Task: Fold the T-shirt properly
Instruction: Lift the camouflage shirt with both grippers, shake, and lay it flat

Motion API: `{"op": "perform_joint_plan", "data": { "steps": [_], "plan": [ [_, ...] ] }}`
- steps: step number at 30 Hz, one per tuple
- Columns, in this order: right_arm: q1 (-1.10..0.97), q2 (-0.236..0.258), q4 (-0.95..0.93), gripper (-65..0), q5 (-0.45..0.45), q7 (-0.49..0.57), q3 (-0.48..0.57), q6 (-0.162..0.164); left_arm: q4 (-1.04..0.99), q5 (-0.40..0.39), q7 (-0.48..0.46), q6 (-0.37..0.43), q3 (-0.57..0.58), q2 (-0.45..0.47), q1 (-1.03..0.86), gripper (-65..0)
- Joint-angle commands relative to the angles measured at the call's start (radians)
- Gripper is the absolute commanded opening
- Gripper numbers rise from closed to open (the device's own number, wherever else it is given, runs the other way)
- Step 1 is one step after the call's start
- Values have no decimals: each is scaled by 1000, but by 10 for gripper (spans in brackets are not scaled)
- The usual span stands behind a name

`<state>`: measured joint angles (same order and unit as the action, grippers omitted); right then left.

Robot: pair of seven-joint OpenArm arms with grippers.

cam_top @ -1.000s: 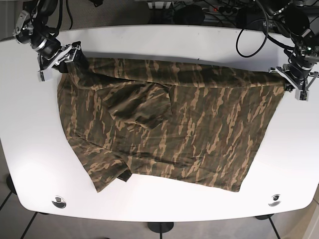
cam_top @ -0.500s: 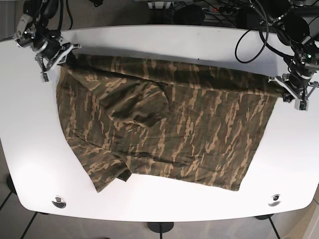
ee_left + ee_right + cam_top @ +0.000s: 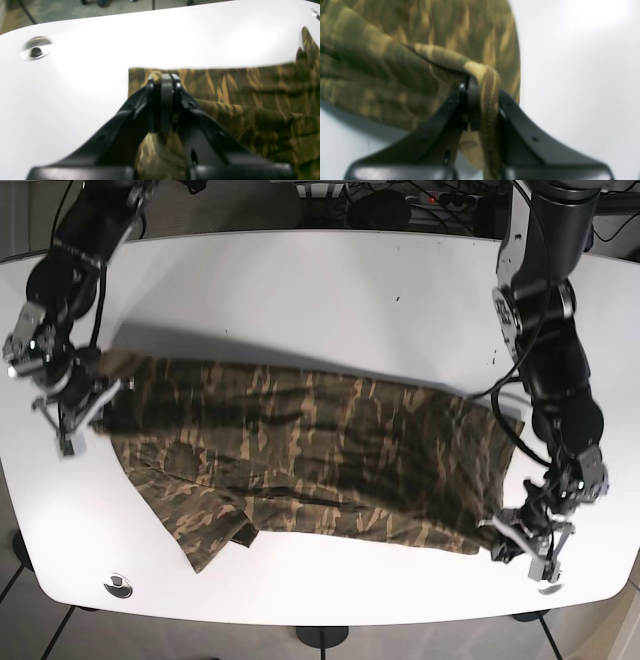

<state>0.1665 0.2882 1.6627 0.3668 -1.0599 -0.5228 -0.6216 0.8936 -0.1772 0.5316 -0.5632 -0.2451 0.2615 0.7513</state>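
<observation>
The camouflage T-shirt (image 3: 320, 450) lies across the white table (image 3: 300, 290), doubled over on itself, with a sleeve sticking out at the front left (image 3: 215, 545). My left gripper (image 3: 525, 542), at the front right in the base view, is shut on the shirt's corner; the left wrist view shows the gripper (image 3: 163, 80) closed on the hem of the shirt (image 3: 250, 100), high over the table. My right gripper (image 3: 75, 415), at the left side, is shut on a bunched fold of the shirt (image 3: 395, 62); the right wrist view shows the gripper (image 3: 481, 85) with fabric pinched between the jaws.
A metal grommet (image 3: 118, 585) sits in the table near the front left corner; another grommet (image 3: 36, 47) shows in the left wrist view, close to my left gripper. Cables and equipment (image 3: 400, 205) lie beyond the back edge.
Both grippers have carried the shirt's back edge toward the front. The left gripper went from the back right to the front right. The shirt now lies folded over itself and narrower.
</observation>
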Motion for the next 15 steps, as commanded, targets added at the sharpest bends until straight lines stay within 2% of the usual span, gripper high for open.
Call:
{"op": "perform_joint_plan", "data": {
  "steps": [1,5,8,11,13,15],
  "plan": [
    [133,41,-12,-633,-30,27,17,-1,-86,-25,-94,19,20,15,153,-646],
    [437,65,-143,-631,-87,27,102,-1,-264,-25,-170,30,89,43,402,-644],
    [666,95,-218,-631,-90,23,188,-1,-284,-25,-172,30,94,80,558,-644],
    [881,95,-253,-631,-85,-12,227,-1,-278,-25,-163,24,94,123,558,-644],
    [962,93,-210,-631,-82,-66,226,-10,-219,-31,-89,22,92,169,558,-644],
    [951,96,-120,-631,-33,-110,223,-8,-52,-58,22,21,89,189,558,-644]
  ]
}}
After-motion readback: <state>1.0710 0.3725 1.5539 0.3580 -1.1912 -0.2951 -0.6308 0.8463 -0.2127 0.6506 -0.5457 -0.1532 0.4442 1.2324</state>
